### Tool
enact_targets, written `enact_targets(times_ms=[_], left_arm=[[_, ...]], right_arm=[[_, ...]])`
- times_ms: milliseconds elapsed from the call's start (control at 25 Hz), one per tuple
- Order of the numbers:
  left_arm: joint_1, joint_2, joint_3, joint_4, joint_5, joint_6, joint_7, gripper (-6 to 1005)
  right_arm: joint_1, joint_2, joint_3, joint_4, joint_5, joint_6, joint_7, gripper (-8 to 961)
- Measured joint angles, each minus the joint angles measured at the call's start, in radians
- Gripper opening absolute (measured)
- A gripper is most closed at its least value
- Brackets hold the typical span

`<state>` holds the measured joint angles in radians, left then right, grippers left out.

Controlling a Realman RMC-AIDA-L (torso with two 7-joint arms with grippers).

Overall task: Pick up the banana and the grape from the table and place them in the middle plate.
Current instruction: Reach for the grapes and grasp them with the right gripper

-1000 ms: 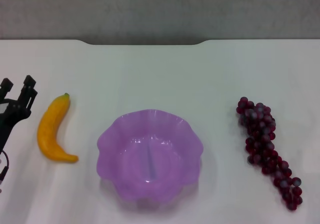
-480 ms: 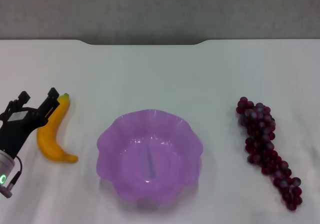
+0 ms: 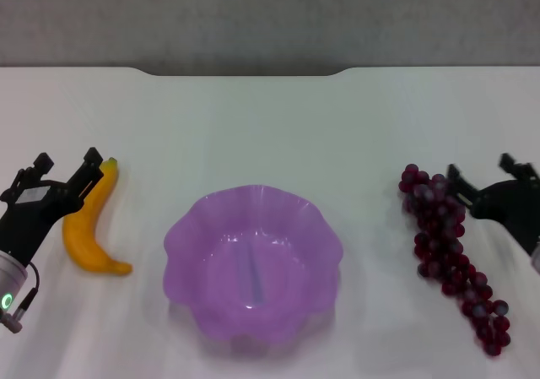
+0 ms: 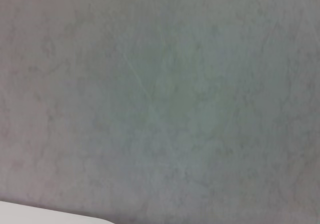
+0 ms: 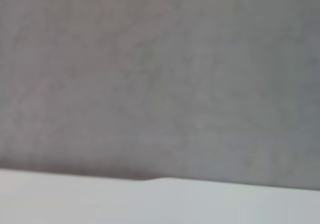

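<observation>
In the head view the yellow banana [image 3: 87,224] lies on the white table [image 3: 270,126] at the left, its stem end pointing away from me. My left gripper [image 3: 65,169] is open just left of the banana, one finger high above its upper part. The dark red grape bunch [image 3: 447,248] lies at the right. My right gripper [image 3: 487,177] is open just right of the bunch's top end. The purple scalloped middle plate [image 3: 253,263] sits between the fruits with nothing in it. Both wrist views show only grey wall and table edge.
The table's notched far edge [image 3: 245,73] meets a grey wall. Bare tabletop lies behind the plate and between the plate and each fruit.
The right gripper has come into view at the right edge beside the grapes. The left gripper moved right, from left of the banana to high above its edge, then nearly stopped.
</observation>
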<state>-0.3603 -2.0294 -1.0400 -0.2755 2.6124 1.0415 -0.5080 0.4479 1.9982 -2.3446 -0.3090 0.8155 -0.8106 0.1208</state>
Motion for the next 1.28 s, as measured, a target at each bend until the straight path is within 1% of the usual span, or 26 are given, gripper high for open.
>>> enact_targets(times_ms=[120,280,440,680,800,960,1280], left_arm=[[-0.001,0.000,0.000,-0.001,0.000,0.000,0.000,892],[-0.001,0.000,0.000,-0.002,0.000,0.000,0.000,892],[-0.002,0.000,0.000,-0.002,0.000,0.004,0.000,893],[-0.002,0.000,0.000,-0.002,0.000,0.006,0.000,893],[-0.002,0.000,0.000,-0.003,0.000,0.008,0.000,892],[-0.002,0.000,0.000,-0.006,0.000,0.009,0.000,893],[-0.002,0.000,0.000,-0.007,0.000,0.011,0.000,892]], right_arm=[[0.003,0.001,0.000,-0.022,-0.034,0.031,0.000,891],[-0.003,0.009,-0.001,-0.036,-0.062,0.059,0.001,887],[-0.020,0.011,-0.001,-0.044,-0.061,0.095,0.002,883],[-0.049,0.013,0.002,-0.044,-0.054,0.107,0.002,878],[-0.055,0.013,-0.001,-0.044,-0.058,0.142,0.002,875],[-0.057,0.013,-0.019,-0.045,-0.061,0.188,0.002,871],[-0.050,0.013,-0.061,-0.059,-0.062,0.226,0.002,863]])
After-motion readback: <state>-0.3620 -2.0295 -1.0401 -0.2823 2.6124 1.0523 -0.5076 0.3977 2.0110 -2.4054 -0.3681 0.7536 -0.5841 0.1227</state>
